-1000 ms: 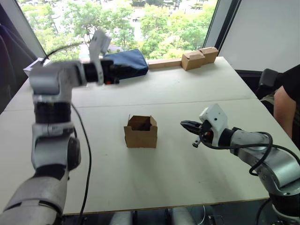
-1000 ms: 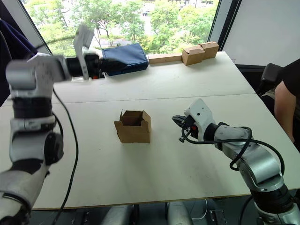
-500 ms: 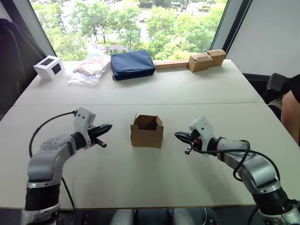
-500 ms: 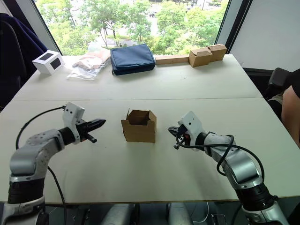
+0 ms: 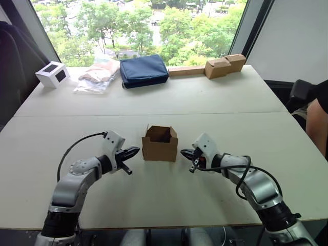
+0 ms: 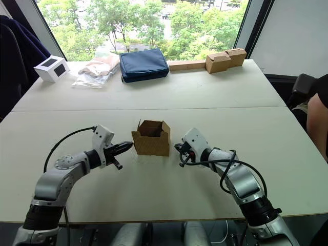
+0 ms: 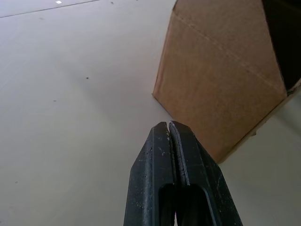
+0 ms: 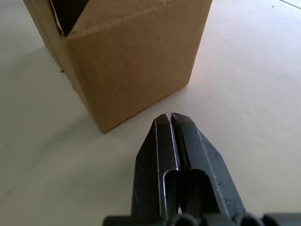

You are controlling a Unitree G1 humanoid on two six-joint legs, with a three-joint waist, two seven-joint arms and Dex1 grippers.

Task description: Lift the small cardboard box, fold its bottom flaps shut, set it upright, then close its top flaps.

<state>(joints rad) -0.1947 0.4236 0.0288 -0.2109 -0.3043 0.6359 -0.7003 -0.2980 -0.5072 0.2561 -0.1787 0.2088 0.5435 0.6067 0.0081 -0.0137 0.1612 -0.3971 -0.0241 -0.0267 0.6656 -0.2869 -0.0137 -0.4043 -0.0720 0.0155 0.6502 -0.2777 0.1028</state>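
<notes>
One small open brown cardboard box (image 5: 160, 144) sits on one white table (image 5: 215, 97). Also there: one navy fabric pouch (image 5: 143, 70), one white cube box (image 5: 52, 74), one plastic bag (image 5: 97, 76), one tan cardboard strip (image 5: 210, 66).

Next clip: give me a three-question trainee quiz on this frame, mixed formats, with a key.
1. True or false: the small cardboard box stands on the table with its top flaps open.
2. Multiple choice: the left gripper is (a) shut, pointing at the box, (b) clamped on a flap, (c) inside the box.
3. Fill in: the right gripper has its jaws ____.

Key: 1 true; 2 a; 3 shut.
</notes>
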